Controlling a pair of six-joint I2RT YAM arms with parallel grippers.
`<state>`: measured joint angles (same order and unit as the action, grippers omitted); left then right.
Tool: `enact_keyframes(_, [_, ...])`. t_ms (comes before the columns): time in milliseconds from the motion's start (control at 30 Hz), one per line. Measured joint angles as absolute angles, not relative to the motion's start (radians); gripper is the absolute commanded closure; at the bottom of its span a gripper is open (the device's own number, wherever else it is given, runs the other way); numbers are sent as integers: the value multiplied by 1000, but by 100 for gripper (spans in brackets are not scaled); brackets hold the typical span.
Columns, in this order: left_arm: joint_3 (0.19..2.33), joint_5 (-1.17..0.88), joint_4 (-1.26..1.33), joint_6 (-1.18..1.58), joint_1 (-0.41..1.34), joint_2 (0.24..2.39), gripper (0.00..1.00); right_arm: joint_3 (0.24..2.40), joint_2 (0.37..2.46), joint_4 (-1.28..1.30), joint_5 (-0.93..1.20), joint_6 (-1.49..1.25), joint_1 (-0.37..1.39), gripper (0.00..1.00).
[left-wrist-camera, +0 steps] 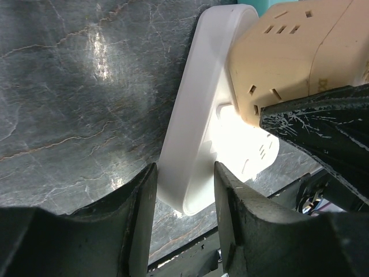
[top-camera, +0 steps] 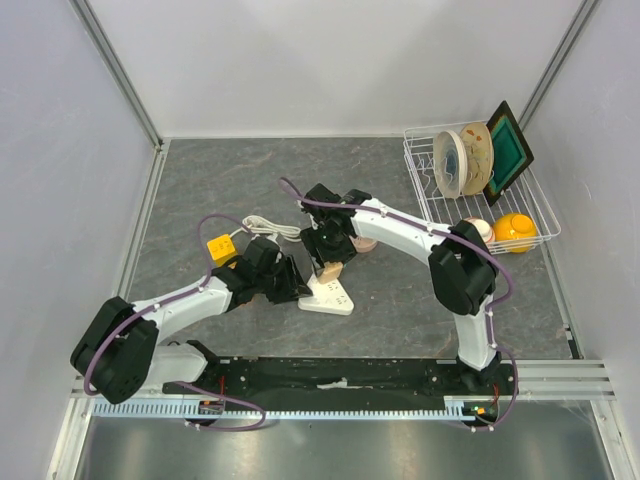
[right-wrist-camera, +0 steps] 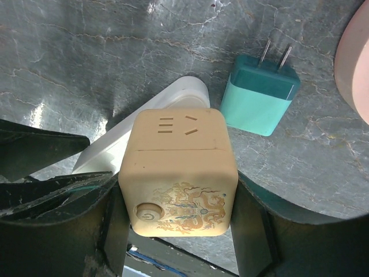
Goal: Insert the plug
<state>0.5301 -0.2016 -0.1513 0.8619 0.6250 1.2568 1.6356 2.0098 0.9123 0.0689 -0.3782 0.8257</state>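
the beige cube plug (right-wrist-camera: pixel 179 173) sits low in the middle of the counter (top-camera: pixel 200 180), gripped on two opposite sides by the right jaws. its dragon-printed face with the round button looks toward the right wrist camera, and a slotted face points away from it. its underside is turned down onto the white power strip (left-wrist-camera: pixel 190 133). it seems to touch the strip's socket face, but whether the pins are in cannot be told from the left wrist view.

the strip lies flat. its long axis runs roughly left to right in the top view, slightly slanted. the left jaws are clamped across the width of its left end.

the left arm (top-camera: pixel 180 305) stretches low from its base toward the right, its wrist lined up with the strip's length. the right arm (top-camera: pixel 410 230) reaches away from its base, bends at the elbow and comes back leftward, with the wrist angled down over the cube.

a teal adapter (right-wrist-camera: pixel 259 95) lies on the counter just beyond the cube, prongs pointing away. a yellow cube (top-camera: pixel 221 248) sits to the left, and a wire rack (top-camera: pixel 420 165) with plates stands far right.
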Motion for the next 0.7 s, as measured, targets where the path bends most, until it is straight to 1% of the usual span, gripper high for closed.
enact_keyframes(333, [524, -199, -146, 870, 626, 1254, 52, 1674, 2062, 941, 138, -345, 800, 100])
enact_keyframes(700, [518, -192, -141, 878, 629, 1248, 53, 1692, 2088, 960, 102, -344, 817, 100])
